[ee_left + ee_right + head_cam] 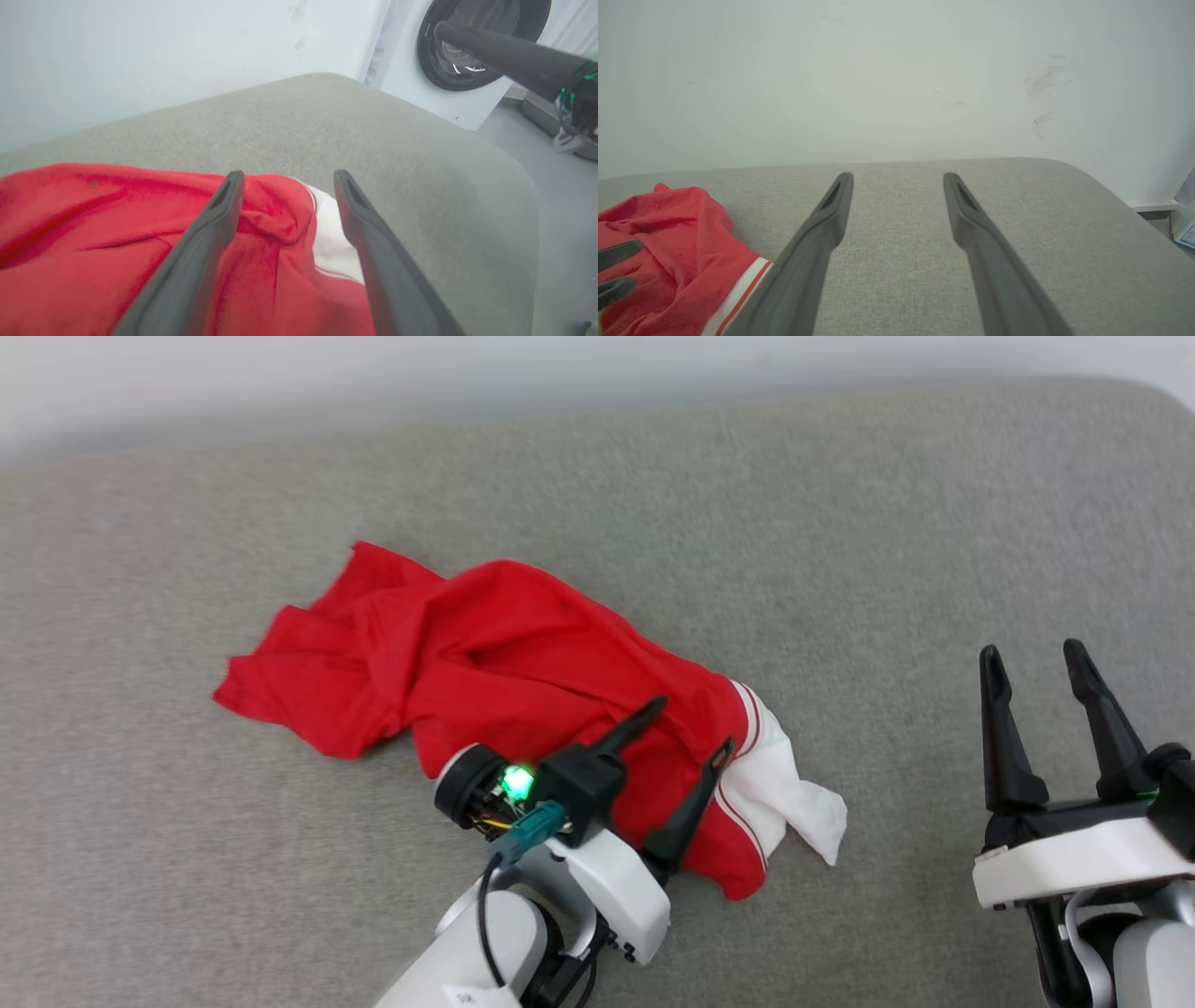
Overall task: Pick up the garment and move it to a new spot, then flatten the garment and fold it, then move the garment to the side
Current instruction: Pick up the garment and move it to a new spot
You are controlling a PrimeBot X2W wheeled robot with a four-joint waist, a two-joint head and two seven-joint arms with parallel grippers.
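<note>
shirt (504,644) mid-frame: looks soft, light, limp | grip at striped sleeve seam (750,719) | left claw (691,725) spread over it | right claw (1032,651) spread, lower right

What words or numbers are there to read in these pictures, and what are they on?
No text reads clearly.
White sticker on the left arm: marks too small to read.
Blue-edged paper at the right wrist view's edge: too blurred to read.
Garment: crumpled, no lettering showing.
</note>
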